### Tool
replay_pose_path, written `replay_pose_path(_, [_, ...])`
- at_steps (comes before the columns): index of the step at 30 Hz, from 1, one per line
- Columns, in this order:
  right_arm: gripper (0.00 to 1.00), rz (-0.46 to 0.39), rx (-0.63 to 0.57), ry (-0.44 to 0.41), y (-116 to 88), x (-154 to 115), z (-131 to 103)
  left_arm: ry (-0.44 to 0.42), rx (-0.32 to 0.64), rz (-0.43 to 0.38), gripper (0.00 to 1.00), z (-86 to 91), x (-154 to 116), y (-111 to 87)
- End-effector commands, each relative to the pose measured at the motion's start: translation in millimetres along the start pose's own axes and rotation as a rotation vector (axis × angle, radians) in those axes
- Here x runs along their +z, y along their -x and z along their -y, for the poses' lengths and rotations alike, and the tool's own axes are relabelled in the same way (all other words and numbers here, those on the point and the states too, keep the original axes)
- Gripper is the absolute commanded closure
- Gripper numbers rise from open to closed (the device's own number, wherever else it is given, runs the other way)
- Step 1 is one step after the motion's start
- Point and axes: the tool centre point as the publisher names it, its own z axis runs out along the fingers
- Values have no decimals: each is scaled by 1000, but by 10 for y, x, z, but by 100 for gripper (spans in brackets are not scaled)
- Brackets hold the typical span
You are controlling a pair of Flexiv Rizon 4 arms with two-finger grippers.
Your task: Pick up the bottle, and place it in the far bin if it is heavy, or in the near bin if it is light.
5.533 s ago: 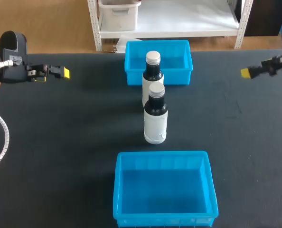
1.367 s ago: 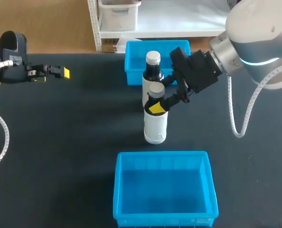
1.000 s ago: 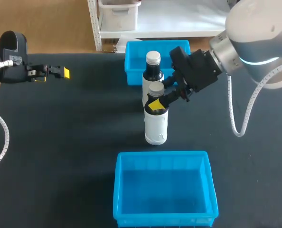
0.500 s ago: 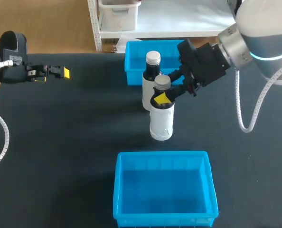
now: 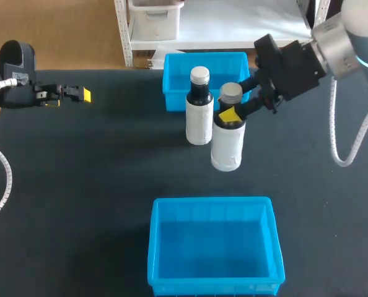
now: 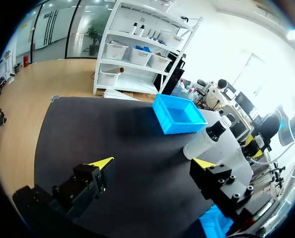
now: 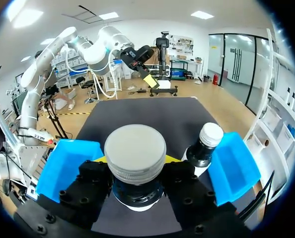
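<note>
The bottle (image 5: 227,137) has a white body, a dark shoulder and neck, and a pale grey cap (image 7: 135,147). It is upright, long axis vertical, cap up, over the middle of the table (image 5: 97,179). It is between the far bin (image 5: 173,99) and the near bin (image 5: 212,201), just right of a second bottle (image 5: 199,117) of the same look. The right gripper (image 5: 232,115) is clamped on its neck, one yellow-tipped finger on each side. The left gripper (image 6: 152,162) sits near the table's far left edge, fingers wide apart and empty.
</note>
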Motion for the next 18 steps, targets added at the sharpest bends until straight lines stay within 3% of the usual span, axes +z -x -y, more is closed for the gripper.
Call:
replay_pose_path(1, [100,-3,3,-20,2,-164,-2,0,0,0,0,0,0,0])
replay_pose_path(18, [100,-33,58,-109,-192,-670,45,0,0,0,0,0,0,0])
